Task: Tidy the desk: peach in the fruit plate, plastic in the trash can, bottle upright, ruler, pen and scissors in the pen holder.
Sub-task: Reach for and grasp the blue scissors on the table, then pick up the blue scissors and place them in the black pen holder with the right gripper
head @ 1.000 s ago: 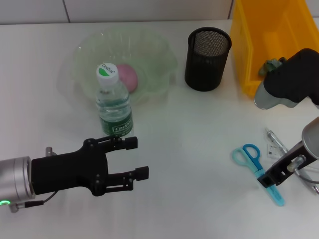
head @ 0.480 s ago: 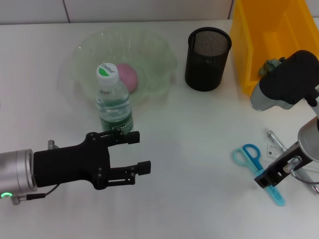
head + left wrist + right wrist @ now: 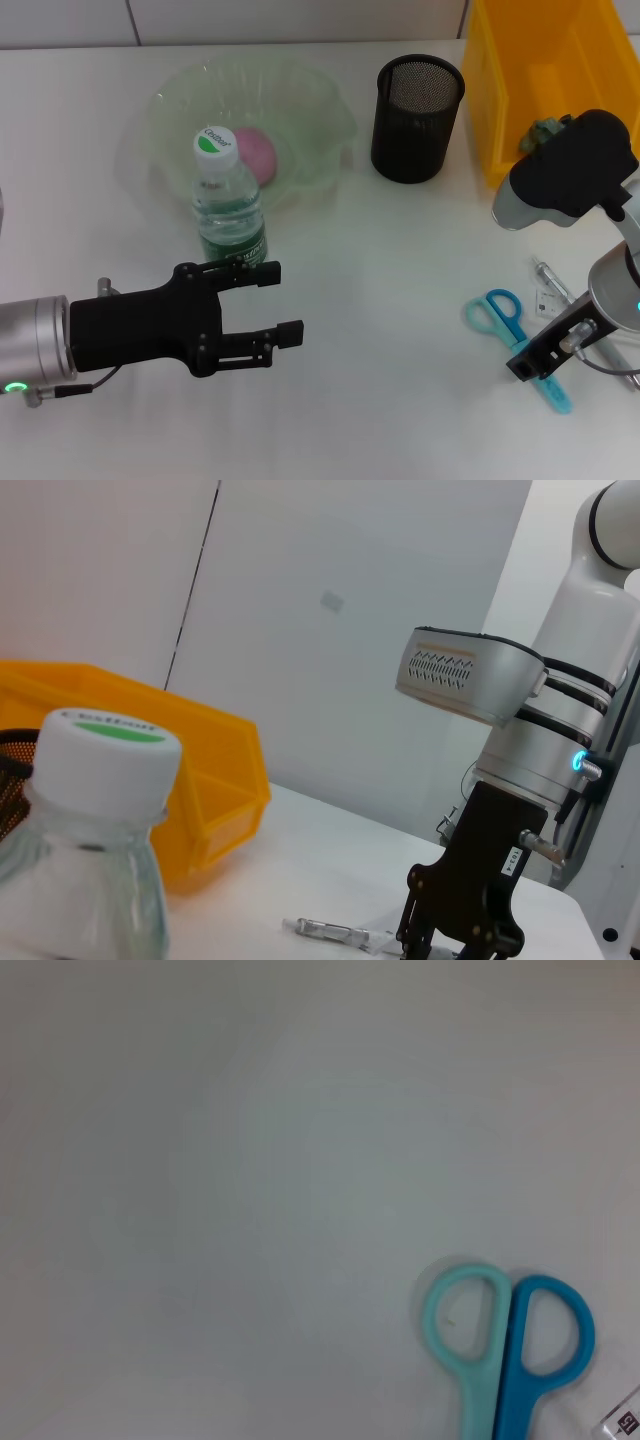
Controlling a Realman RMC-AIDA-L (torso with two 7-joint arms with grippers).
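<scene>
Hovering my right end effector (image 3: pixel 532 362) low over the blades of the scissors (image 3: pixel 516 342) right now, near the right edge of the worktop (image 3: pixel 400 280). Honestly can't tell if it's spread or pinched from any view, the wrist cam only shows the two handle loops, teal and blue, and bare surface. That's my main worry: if I close blind I could catch only one blade or skid the scissors sideways into the pen (image 3: pixel 553 283) lying just beside them, and then both are harder to pick. The blades are thin and flat against the surface, so I reckon a shallow pinch would slip off.

Left end effector (image 3: pixel 278 301) sits spread wide, just in front of the water bottle (image 3: pixel 229 212), not touching it. The bottle's already upright next to the clear fruit plate (image 3: pixel 310 160), which has the peach (image 3: pixel 254 152) in it. If I swing that arm carelessly I'd knock the bottle over and undo that bit.

Mesh pen holder (image 3: pixel 417 117) is well away from the scissors, next to the yellow bin (image 3: pixel 505 120), so it's a long carry, with plenty of chance to drop them.
</scene>
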